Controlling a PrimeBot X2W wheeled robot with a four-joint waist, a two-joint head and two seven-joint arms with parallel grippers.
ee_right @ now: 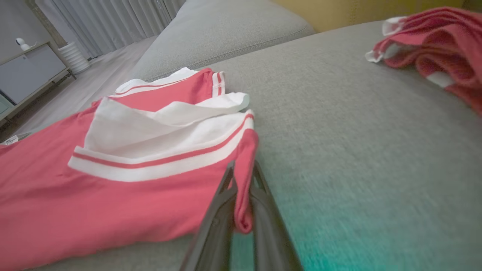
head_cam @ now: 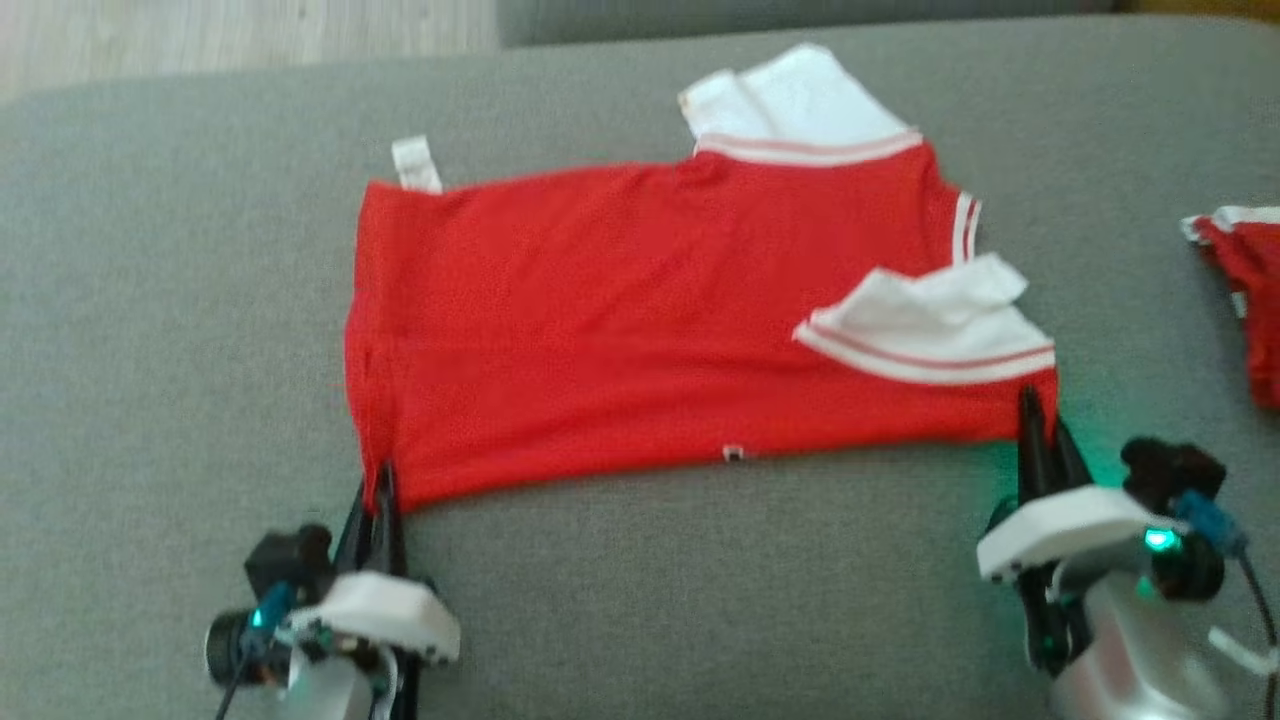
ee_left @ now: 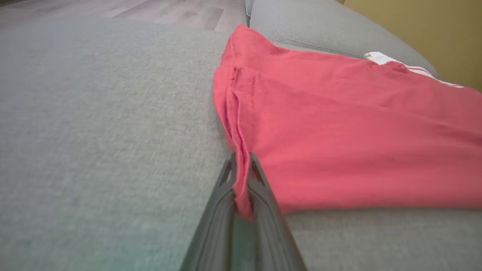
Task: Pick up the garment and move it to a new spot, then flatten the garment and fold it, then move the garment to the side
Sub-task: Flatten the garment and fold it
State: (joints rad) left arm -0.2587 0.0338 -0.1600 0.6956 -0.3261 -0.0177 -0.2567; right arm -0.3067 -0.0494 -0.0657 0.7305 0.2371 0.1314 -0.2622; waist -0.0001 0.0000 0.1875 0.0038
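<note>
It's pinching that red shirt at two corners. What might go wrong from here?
The left gripper and right gripper each hold just a thin pinch of the shirt, so a corner may slip out on lifting. The white sleeve lies crumpled on top and could bunch inside a fold.

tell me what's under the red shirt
The bright red knit shirt with white sleeves lies on the grey fabric cushion. Anything else beneath it is hidden by the cloth.
</note>
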